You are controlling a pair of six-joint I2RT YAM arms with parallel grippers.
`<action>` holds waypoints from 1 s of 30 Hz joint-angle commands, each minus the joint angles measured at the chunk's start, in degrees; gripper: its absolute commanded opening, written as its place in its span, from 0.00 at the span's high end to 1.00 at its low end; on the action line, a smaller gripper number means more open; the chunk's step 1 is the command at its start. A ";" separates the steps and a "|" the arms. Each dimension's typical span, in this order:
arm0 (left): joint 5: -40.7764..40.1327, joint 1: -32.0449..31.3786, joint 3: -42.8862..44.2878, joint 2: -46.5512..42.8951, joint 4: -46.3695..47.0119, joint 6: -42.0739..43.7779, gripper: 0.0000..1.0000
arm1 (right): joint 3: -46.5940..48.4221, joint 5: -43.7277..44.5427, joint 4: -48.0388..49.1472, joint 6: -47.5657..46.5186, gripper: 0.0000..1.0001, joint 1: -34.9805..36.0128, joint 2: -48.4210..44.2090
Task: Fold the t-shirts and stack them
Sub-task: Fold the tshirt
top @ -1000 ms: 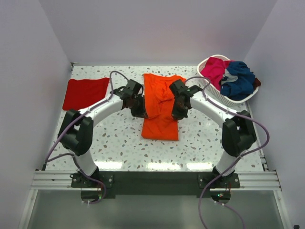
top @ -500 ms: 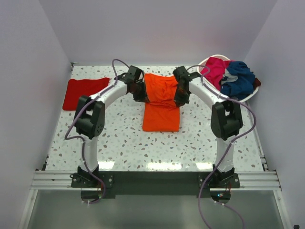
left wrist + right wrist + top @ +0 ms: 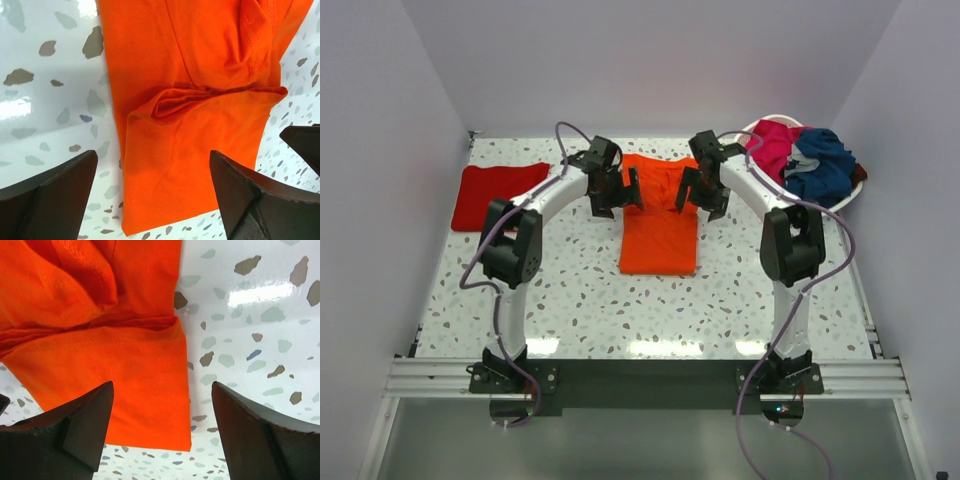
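Orange tee [image 3: 658,225]: at centre of table [image 3: 570,290], folded into a narrow rectangle. Near half flat and smooth; far half rumpled, with a crosswise fold ridge. Left gripper [image 3: 618,192] and right gripper [image 3: 701,192]: flanking the far half, jaws spread wide, pinching nothing. Red tee [image 3: 500,195]: folded flat, far left. Magenta tee [image 3: 775,145] and navy tee [image 3: 820,165]: bunched in basket [image 3: 820,207], far right.

The orange t-shirt [image 3: 200,60] is matt cloth; the speckled table [image 3: 250,365] is smooth and glossy.
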 commanded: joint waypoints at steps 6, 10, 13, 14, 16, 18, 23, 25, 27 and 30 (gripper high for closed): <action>1.15 0.44 -15.99 -17.78 3.70 2.15 0.01 | -14.53 -5.39 2.61 -1.27 0.17 -0.30 -15.40; 3.96 0.17 -26.21 -23.59 8.18 1.62 0.09 | -25.17 -10.66 7.18 0.22 0.22 0.05 -22.51; 5.19 0.08 -31.67 -26.41 10.99 0.92 0.12 | -32.29 -12.78 10.96 1.63 0.28 0.66 -24.99; 6.07 0.08 -32.81 -26.85 12.30 0.31 0.14 | -34.83 -13.22 12.45 2.32 0.30 0.93 -25.95; 6.42 -0.18 -35.01 -27.82 13.45 -0.22 0.15 | -36.61 -13.75 13.78 2.86 0.33 1.80 -26.57; 5.99 -0.18 -36.07 -28.00 14.42 -0.31 0.17 | -37.93 -13.49 15.10 3.47 0.36 2.07 -27.10; 5.02 -0.27 -36.60 -27.03 14.86 0.22 0.18 | -38.02 -12.87 15.98 3.82 0.39 2.07 -26.05; 4.93 -0.35 -37.21 -26.59 15.30 0.04 0.18 | -38.20 -12.87 16.42 3.91 0.40 2.07 -25.52; 5.02 -0.35 -37.74 -26.33 15.74 -0.05 0.19 | -38.64 -13.04 17.21 4.35 0.41 1.99 -25.26; 4.67 -0.53 -38.62 -26.15 16.44 -0.31 0.19 | -39.16 -12.87 17.83 4.62 0.41 2.08 -24.82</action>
